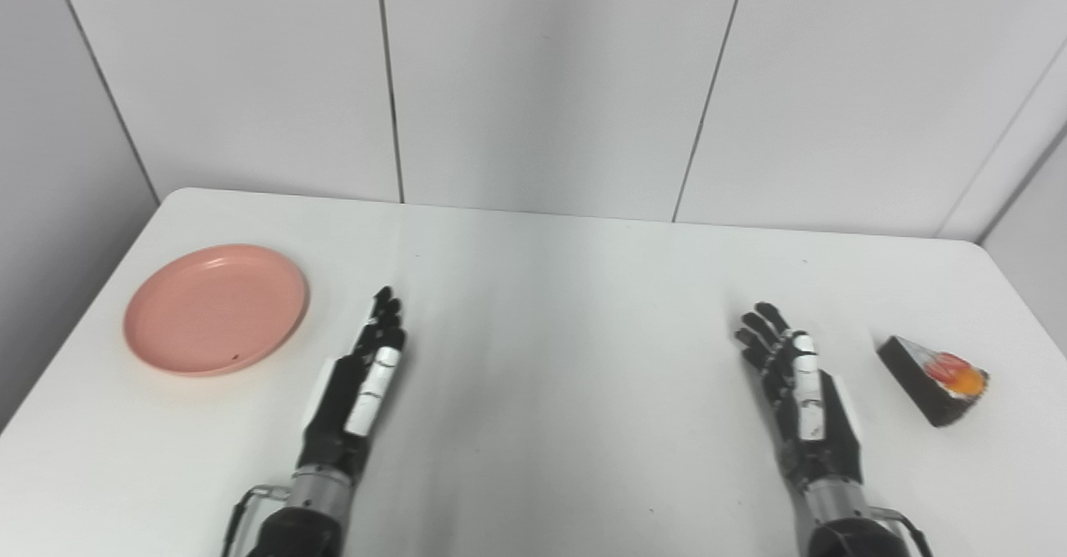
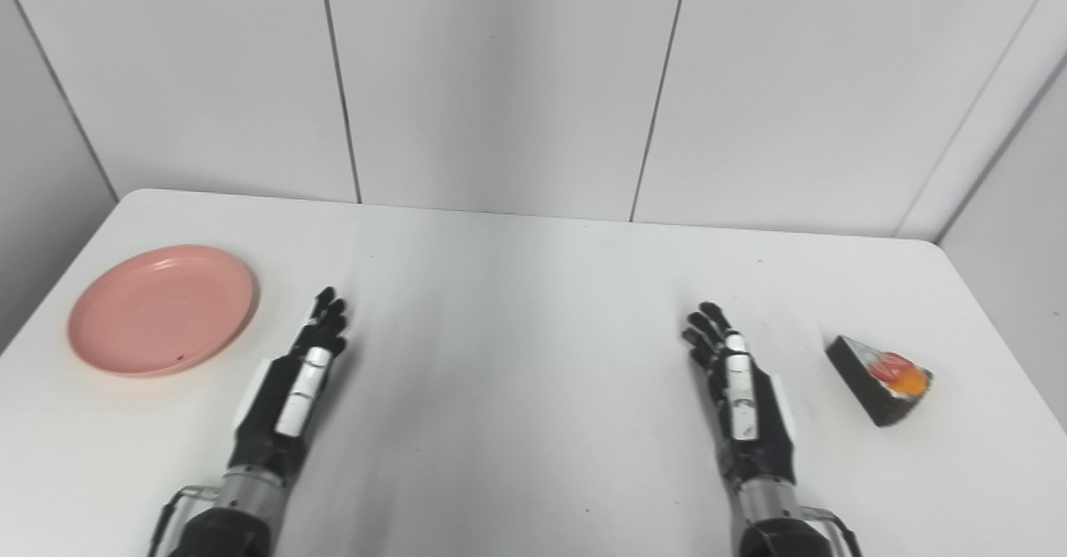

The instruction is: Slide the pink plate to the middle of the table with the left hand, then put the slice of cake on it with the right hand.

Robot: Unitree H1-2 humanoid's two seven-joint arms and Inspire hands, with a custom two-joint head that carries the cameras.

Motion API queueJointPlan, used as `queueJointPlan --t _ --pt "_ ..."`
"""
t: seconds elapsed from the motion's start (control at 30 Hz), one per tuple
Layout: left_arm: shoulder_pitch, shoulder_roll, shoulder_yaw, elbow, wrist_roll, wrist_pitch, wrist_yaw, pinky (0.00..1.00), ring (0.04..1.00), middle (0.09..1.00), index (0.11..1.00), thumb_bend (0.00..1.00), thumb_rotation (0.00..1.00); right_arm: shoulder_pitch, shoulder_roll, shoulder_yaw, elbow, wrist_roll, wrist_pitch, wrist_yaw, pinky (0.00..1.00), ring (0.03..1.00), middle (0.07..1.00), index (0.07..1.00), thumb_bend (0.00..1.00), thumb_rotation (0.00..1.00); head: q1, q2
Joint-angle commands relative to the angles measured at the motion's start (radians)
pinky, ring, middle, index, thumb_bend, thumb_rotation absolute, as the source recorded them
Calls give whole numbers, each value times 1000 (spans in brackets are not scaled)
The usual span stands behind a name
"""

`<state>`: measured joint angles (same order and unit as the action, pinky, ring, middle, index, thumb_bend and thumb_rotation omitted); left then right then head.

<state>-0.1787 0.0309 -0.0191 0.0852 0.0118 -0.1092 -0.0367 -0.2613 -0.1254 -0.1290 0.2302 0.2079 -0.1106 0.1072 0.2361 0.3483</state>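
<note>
A round pink plate (image 1: pixel 216 308) lies empty on the white table (image 1: pixel 550 290) at the far left. A dark slice of cake (image 1: pixel 934 378) with red and orange topping lies at the far right. My left hand (image 1: pixel 363 378) is open, fingers straight, just right of the plate and apart from it. My right hand (image 1: pixel 796 382) is open, fingers slightly spread, left of the cake and apart from it. Both hands hold nothing. The same scene shows in the right eye view, with the plate (image 2: pixel 162 308) and the cake (image 2: pixel 879 380).
Grey wall panels (image 1: pixel 533 82) rise behind the table's far edge. The table's left and right edges lie close to the plate and the cake.
</note>
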Motion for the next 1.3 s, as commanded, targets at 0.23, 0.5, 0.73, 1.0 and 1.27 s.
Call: queueJointPlan --t 0.23,0.5,0.73,1.0,1.27 --pt "-12 -23 -16 99 49 -122 39 943 984 996 1000 650 949 27 -8 -16 79 24 -56 28 960 883 888 885 717 1000 40 -48" --pt "-28 -27 -17 158 53 -173 48 940 974 992 1000 626 954 14 -7 -23 114 29 -65 36 954 880 881 884 730 1000 63 -83" --pt "-6 -42 -11 64 -54 -159 1 991 986 976 1000 707 913 12 2 -15 129 16 -69 32 945 870 874 899 756 1000 50 -103" --pt "-25 -44 46 -101 -133 -119 25 916 944 930 986 843 853 19 11 -13 121 15 -62 33 924 864 866 898 772 1000 60 -102" --pt "-138 15 171 -174 -130 -100 88 867 908 908 958 865 876 31 16 -17 90 33 -34 36 919 865 868 893 779 1000 61 -95"
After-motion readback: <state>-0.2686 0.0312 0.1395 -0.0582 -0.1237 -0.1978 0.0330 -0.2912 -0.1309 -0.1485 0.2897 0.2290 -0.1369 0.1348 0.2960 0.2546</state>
